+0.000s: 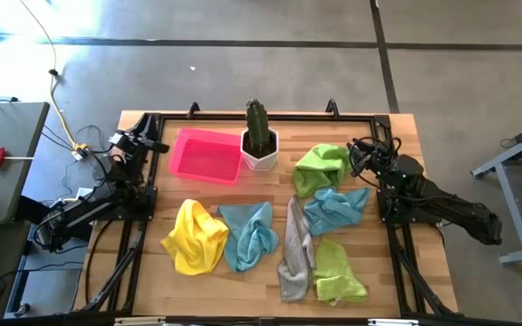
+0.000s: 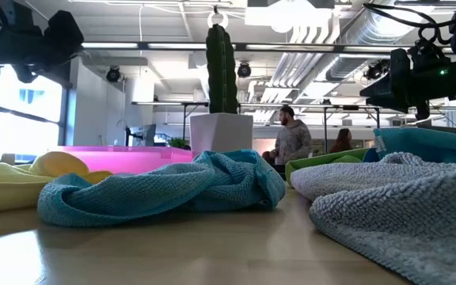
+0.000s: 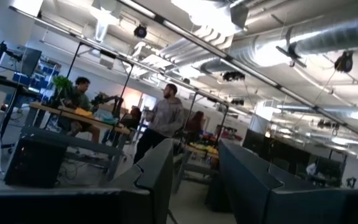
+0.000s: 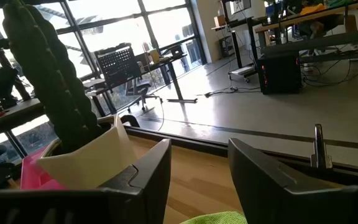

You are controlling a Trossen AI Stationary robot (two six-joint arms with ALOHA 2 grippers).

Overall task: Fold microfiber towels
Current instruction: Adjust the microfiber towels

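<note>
The left end effector (image 1: 127, 143) sits parked at the surface's left edge near the far corner, its fingers (image 3: 160, 171) spread with a gap between them and nothing held; its wrist view looks out into the room, not at any cloth. Just inboard of it lies the pink tray (image 1: 207, 154), and beside that the potted cactus (image 1: 260, 140) stands at the far edge.

All six cloths lie crumpled and unfolded. The yellow towel (image 1: 194, 237) is nearest the left arm, toward the near-left part of the surface, touching the light blue towel (image 1: 250, 235) at its right. The grey towel (image 1: 295, 249) runs as a long strip from far to near at the middle. Right of it lie a second blue towel (image 1: 336, 210), a lime green towel (image 1: 340, 272) toward the near edge, and another lime green towel (image 1: 322, 168) toward the far edge.

The right end effector (image 1: 362, 156) hovers at the far-right part of the surface, fingers (image 4: 151, 174) parted and empty. That far lime green towel lies just beside it, toward the centre, so the right arm is probably the nearer one for a first pick.
</note>
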